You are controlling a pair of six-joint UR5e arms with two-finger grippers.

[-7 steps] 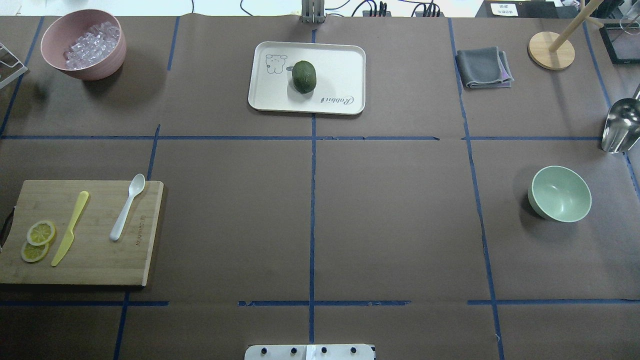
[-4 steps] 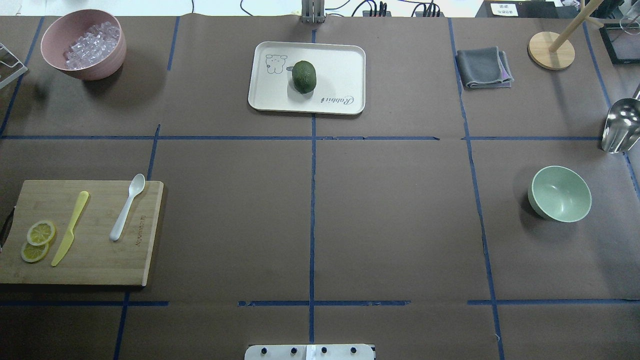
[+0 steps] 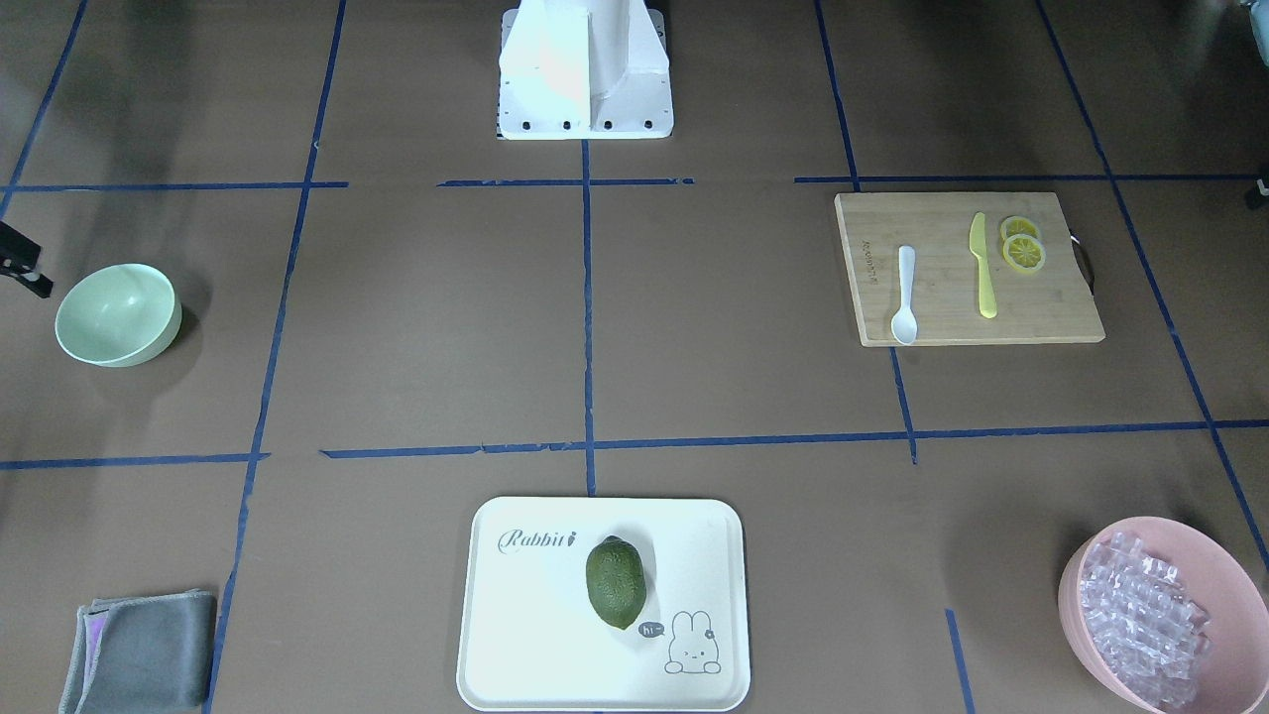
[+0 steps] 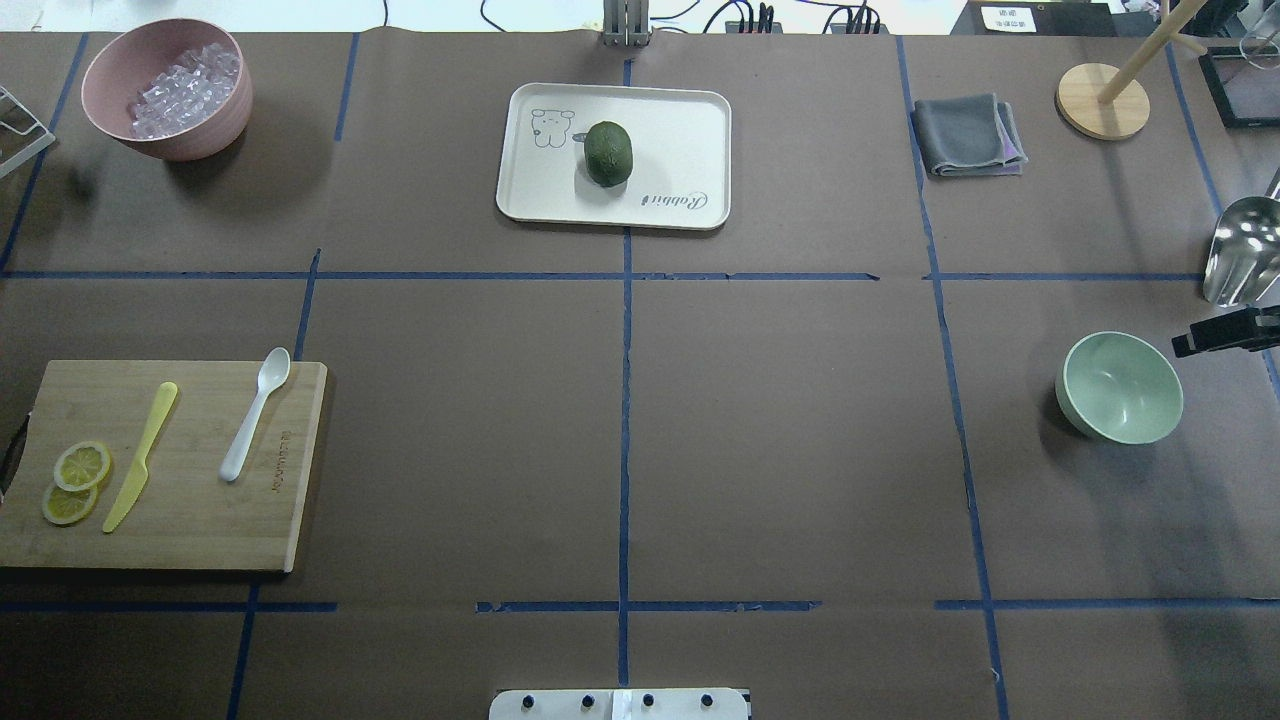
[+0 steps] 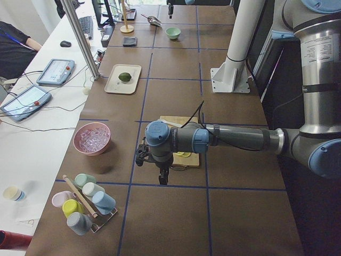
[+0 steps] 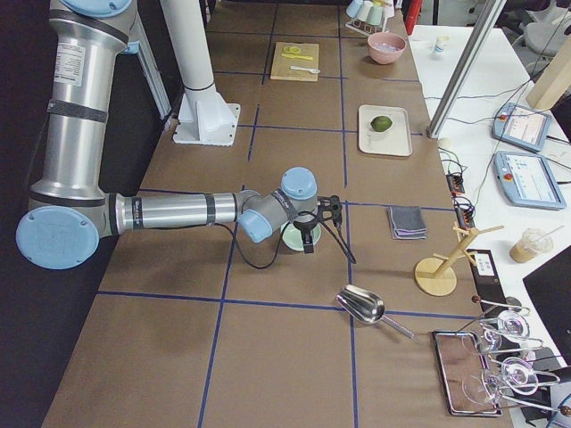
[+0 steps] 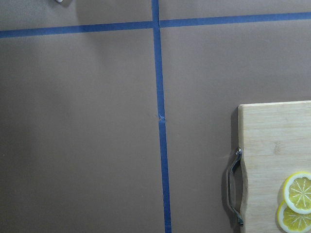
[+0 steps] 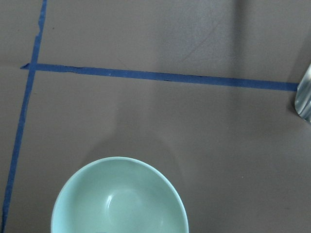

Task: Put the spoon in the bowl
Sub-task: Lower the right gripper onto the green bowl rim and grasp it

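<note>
The white spoon lies on a wooden cutting board at the table's left, also in the front view. The mint-green bowl stands empty at the right; it also shows in the right wrist view. My right gripper hangs just beyond the bowl; a black part of it shows at the overhead view's right edge. I cannot tell whether it is open or shut. My left gripper hangs past the board's outer end, apart from the spoon; I cannot tell its state.
A yellow knife and lemon slices share the board. A pink bowl of ice is far left, a tray with a green fruit far middle. Grey cloth, wooden stand and metal scoop are at right.
A black part of my right gripper has come into the overhead view at the right edge, beside the bowl. Spoon and bowl have not moved.
</note>
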